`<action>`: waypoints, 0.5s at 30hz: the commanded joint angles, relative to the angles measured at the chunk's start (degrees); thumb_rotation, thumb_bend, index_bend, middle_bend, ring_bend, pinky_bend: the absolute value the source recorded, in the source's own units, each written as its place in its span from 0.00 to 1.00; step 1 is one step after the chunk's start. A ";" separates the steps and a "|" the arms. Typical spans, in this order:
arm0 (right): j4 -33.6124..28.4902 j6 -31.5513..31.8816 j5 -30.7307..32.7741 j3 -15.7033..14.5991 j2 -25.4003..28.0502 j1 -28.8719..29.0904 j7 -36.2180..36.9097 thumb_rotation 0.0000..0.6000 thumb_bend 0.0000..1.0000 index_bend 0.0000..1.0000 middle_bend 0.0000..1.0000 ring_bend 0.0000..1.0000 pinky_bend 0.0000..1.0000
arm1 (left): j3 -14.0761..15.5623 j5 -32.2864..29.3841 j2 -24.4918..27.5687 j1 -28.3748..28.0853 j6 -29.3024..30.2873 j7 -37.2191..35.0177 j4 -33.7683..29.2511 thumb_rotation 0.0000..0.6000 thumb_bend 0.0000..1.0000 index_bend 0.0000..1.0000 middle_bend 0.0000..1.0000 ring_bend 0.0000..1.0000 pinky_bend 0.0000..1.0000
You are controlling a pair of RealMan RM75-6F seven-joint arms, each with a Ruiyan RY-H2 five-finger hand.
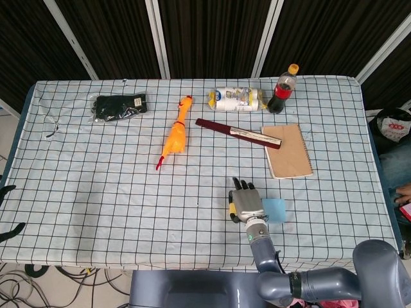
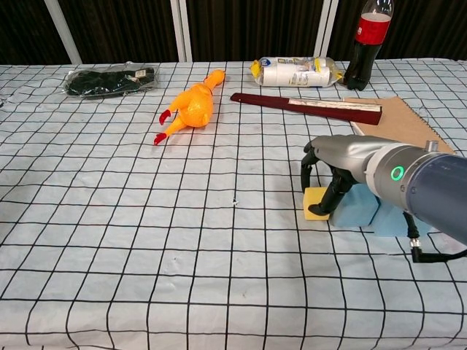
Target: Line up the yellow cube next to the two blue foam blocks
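Note:
My right hand (image 2: 337, 169) reaches down over the yellow cube (image 2: 316, 205), with fingers on its left side and the thumb on its right, gripping it on the checked tablecloth. The cube sits close beside the left end of the two light blue foam blocks (image 2: 359, 209), which lie side by side running to the right. In the head view the right hand (image 1: 246, 205) covers most of the yellow cube (image 1: 229, 209), with a blue foam block (image 1: 275, 210) showing just to its right. Only the head view shows my left hand, at its left edge.
Farther back lie a brown notebook (image 1: 289, 151), a dark red flat stick (image 1: 237, 133), an orange rubber chicken (image 1: 174, 135), a white packet (image 1: 236, 99), a cola bottle (image 1: 282, 90) and a black pouch (image 1: 119, 106). The near table edge (image 1: 192, 264) runs below the hand.

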 commanded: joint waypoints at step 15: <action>-0.03 -1.00 0.38 0.28 0.46 -0.85 -0.21 1.00 0.30 0.45 0.00 0.05 0.10 | -0.01 -0.11 -0.02 -0.01 -0.05 0.25 0.05 1.00 0.03 0.23 0.06 0.00 0.00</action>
